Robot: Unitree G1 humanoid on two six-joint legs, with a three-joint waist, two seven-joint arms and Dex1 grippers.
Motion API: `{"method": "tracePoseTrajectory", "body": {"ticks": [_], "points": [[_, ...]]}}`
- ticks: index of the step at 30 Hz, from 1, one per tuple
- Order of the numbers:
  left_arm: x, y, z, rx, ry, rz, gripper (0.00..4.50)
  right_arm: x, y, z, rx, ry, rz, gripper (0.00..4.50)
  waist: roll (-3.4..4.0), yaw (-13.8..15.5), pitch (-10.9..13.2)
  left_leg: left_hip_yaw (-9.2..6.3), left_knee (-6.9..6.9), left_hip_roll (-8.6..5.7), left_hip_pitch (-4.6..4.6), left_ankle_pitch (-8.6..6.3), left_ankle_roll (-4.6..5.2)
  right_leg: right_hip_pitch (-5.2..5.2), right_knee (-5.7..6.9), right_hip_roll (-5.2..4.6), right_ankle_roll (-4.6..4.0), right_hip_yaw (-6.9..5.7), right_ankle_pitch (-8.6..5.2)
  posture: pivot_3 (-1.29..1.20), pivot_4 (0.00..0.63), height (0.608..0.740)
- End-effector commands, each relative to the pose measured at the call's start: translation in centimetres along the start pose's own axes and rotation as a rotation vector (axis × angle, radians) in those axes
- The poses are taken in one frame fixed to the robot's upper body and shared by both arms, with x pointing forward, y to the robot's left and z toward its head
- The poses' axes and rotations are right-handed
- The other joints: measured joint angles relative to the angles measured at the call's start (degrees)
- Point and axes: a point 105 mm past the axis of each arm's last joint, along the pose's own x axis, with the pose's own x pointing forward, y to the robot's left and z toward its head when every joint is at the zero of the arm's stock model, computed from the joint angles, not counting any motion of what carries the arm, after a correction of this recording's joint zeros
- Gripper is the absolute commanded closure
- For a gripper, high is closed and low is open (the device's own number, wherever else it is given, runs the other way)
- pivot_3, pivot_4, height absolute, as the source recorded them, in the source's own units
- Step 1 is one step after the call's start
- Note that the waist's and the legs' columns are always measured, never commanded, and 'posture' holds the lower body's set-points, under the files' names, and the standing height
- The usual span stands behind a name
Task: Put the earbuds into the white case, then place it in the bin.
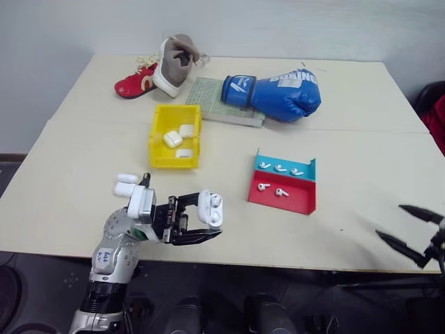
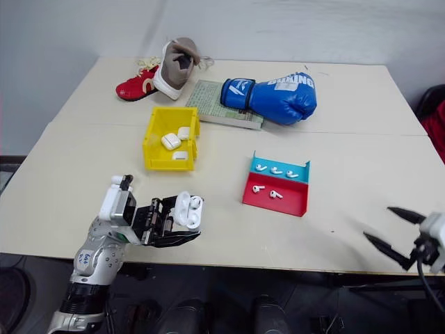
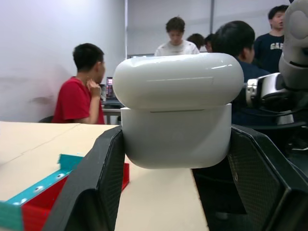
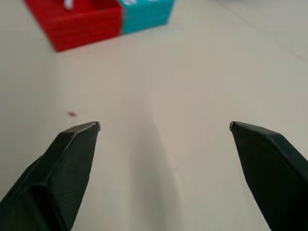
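Observation:
My left gripper (image 1: 208, 221) is shut on a white case (image 1: 211, 207) and holds it well above the table's front edge on the left. In the left wrist view the case (image 3: 178, 110) sits between both black fingers with its lid open. Several earbuds (image 1: 281, 168) lie in the red and teal tray (image 1: 292, 202) right of centre. The yellow bin (image 1: 154, 139) stands behind my left hand with three white cases (image 1: 173, 138) inside. My right gripper (image 1: 410, 226) hangs open over the front right edge with nothing between its fingers (image 4: 77, 144).
At the back of the table lie a red shoe (image 1: 135, 83), a grey and white shoe (image 1: 174, 62), a blue boxing glove (image 1: 278, 90) and a book (image 1: 215, 103). Several people (image 3: 79, 91) stand or sit beyond the table in the left wrist view.

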Motion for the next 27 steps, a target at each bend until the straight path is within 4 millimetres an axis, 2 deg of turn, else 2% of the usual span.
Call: {"method": "tracePoseTrajectory", "body": {"ticks": [1,2,6,10,15,19,22,27], "points": [[0.7,-0.1,0.9,0.045,-0.016,-0.016,1.74,4.0,-0.2,5.4,-0.091,-0.013,0.154,0.04,-0.01,-0.3,0.0,0.0,-0.02,0.02,0.08,0.01,-0.02,0.0,0.07,0.01,0.0,0.01,0.0,0.0,0.15,0.74],[0.8,0.0,1.0,0.051,-0.019,-0.018,1.74,5.3,-0.2,6.9,-0.104,-0.009,0.198,0.04,0.1,-0.6,0.1,0.09,-0.03,0.03,0.16,0.0,-0.03,0.0,0.12,0.02,0.0,0.09,0.0,0.0,0.15,0.74],[1.4,-0.1,1.1,0.06,-0.03,-0.019,1.74,9.4,0.4,10.9,-0.171,0.042,0.336,0.04,0.18,0.1,0.1,0.07,-0.18,0.08,0.23,-0.03,-0.13,-0.15,0.27,0.04,0.0,0.12,0.0,0.0,0.15,0.74],[1.7,-0.4,0.9,0.06,-0.032,-0.017,1.74,12.5,0.3,12.5,-0.219,0.109,0.39,0.04,0.16,1.5,0.1,-0.11,-0.12,0.04,-0.52,-0.04,-0.13,-0.82,0.31,0.0,0.02,-0.04,0.01,0.0,0.15,0.74],[1.6,-0.4,0.8,0.07,-0.031,0.005,1.74,15.7,0.1,12.8,-0.313,0.21,0.447,0.04,0.14,1.5,0.2,-0.12,0.11,-0.15,-0.97,-0.17,0.01,-1.24,0.79,-0.15,0.05,-0.08,0.03,0.0,0.15,0.74],[1.5,-0.5,0.9,0.08,-0.031,0.02,1.74,17.1,0.1,12.8,-0.358,0.239,0.474,0.94,0.14,1.2,0.2,-0.11,0.2,-0.13,-1.24,-0.15,0.01,-1.48,0.83,-0.12,0.07,-0.17,0.04,0.0,0.15,0.74],[1.3,-0.6,0.9,0.084,-0.03,0.029,1.74,17.5,0.1,12.4,-0.373,0.265,0.501,2.03,0.14,1.2,0.2,-0.12,0.2,-0.11,-1.23,-0.14,-0.02,-1.5,0.93,-0.11,0.07,-0.2,0.04,0.0,0.15,0.74],[1.1,-0.6,0.9,0.087,-0.027,0.04,1.74,17.8,0.5,11.6,-0.38,0.292,0.54,2.03,0.14,1.1,0.2,-0.11,0.24,-0.11,-1.23,-0.14,-0.01,-1.5,1.0,-0.11,0.07,-0.19,0.04,0.0,0.15,0.74]]}}
